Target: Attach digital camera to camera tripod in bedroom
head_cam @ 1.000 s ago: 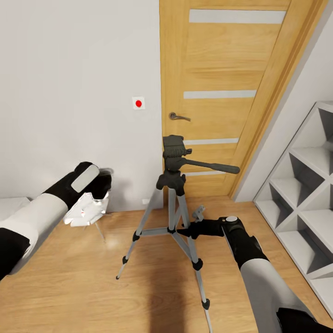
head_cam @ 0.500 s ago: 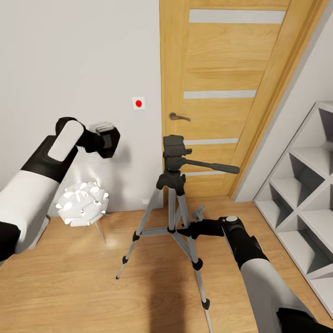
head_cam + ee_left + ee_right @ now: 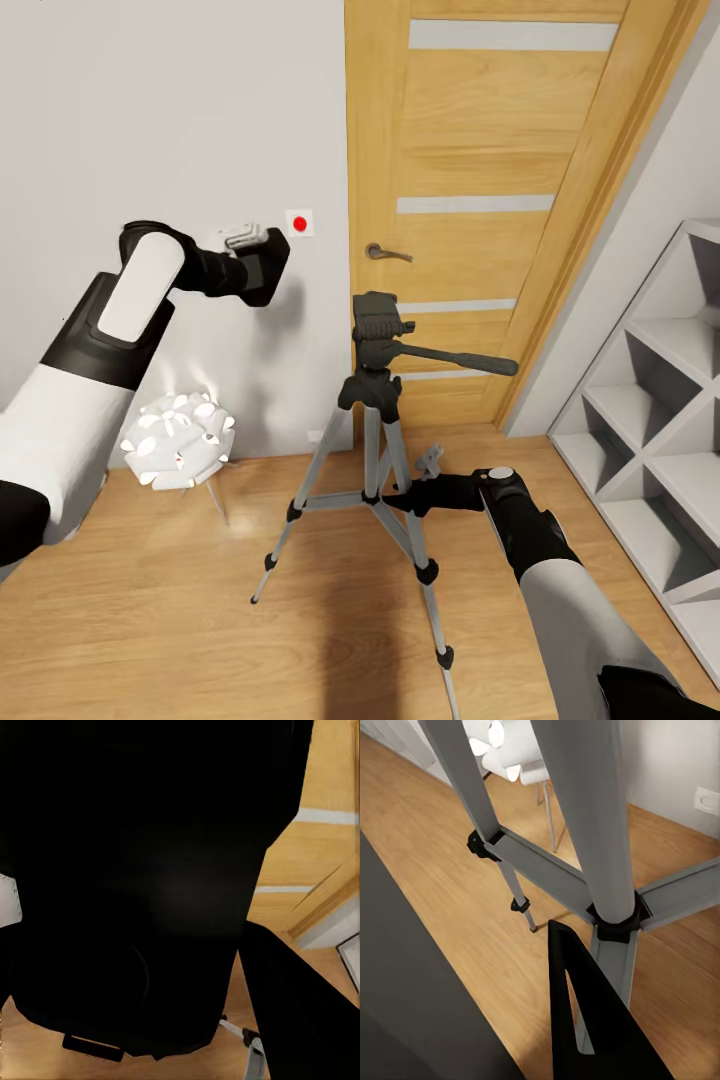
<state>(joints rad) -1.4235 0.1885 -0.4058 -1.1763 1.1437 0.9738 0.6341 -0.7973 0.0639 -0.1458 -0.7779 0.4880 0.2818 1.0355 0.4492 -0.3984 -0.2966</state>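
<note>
The camera tripod (image 3: pixel 372 430) stands on the wood floor in front of the door, its black head (image 3: pixel 378 325) bare and its pan handle (image 3: pixel 460 358) pointing right. My left gripper (image 3: pixel 254 262) is shut on the digital camera (image 3: pixel 268 270), held in the air up and to the left of the tripod head, against the pale wall. The camera's dark body (image 3: pixel 150 907) takes up most of the left wrist view. My right gripper (image 3: pixel 415 485) sits low at the tripod's leg braces. There the centre column (image 3: pixel 585 810) rises just beyond one black finger (image 3: pixel 585 1035). Its jaw state is unclear.
A low white flower-shaped lamp (image 3: pixel 178 440) stands on thin legs left of the tripod, below the held camera. The wooden door (image 3: pixel 480 150) is shut behind the tripod. White cube shelves (image 3: pixel 660 420) line the right wall. A white switch with a red dot (image 3: pixel 299 223) is on the wall.
My left arm has lifted the camera up and to the right, from in front of the lamp to above the height of the tripod head. The right arm and tripod have stayed still.
</note>
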